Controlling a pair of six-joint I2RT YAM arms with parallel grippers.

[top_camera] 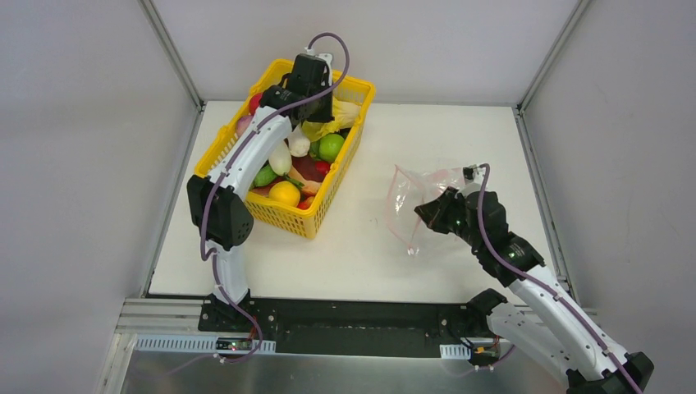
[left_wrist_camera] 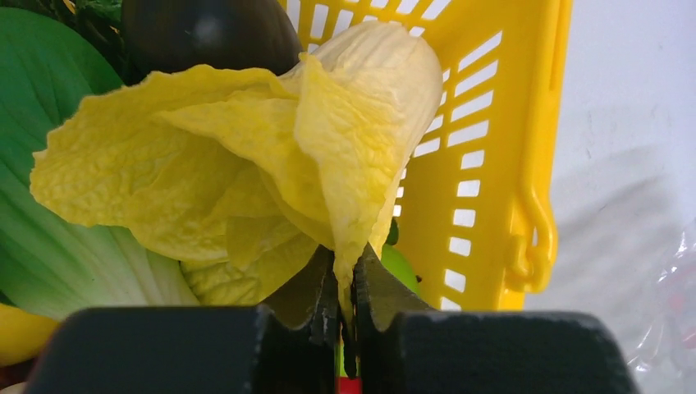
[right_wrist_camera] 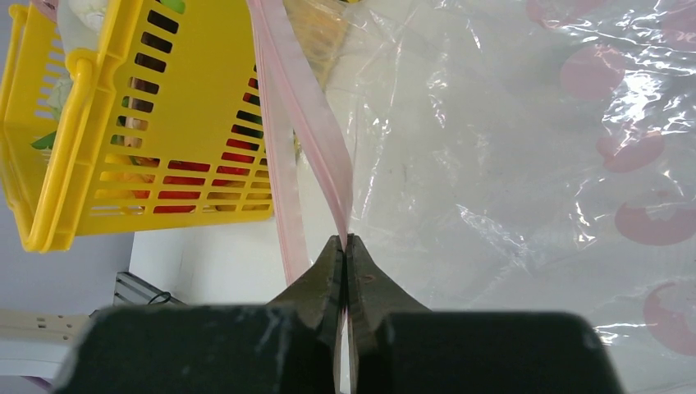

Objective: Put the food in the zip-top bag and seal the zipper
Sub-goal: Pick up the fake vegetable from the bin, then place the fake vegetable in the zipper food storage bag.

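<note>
Top view: yellow basket (top_camera: 287, 217) stands left on the worktop (top_camera: 369, 263); zip-top bag (top_camera: 410, 185) lies right, well apart.
Left wrist: left hand (left_wrist_camera: 345, 267) clamped on a yellow cabbage (left_wrist_camera: 246, 156) leaf at the basket.
Right wrist: right hand (right_wrist_camera: 345, 246) clamped on the pink zipper (right_wrist_camera: 316, 131).

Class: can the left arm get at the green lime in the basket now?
Likely not yet: the green lime lies uncovered, but the left arm's jaws are shut on the yellow cabbage.

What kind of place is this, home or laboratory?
Probably a robot test cell: a white table walled by plain grey panels, two arms bolted at its edge, and toy food in a yellow mesh plastic basket.
</note>
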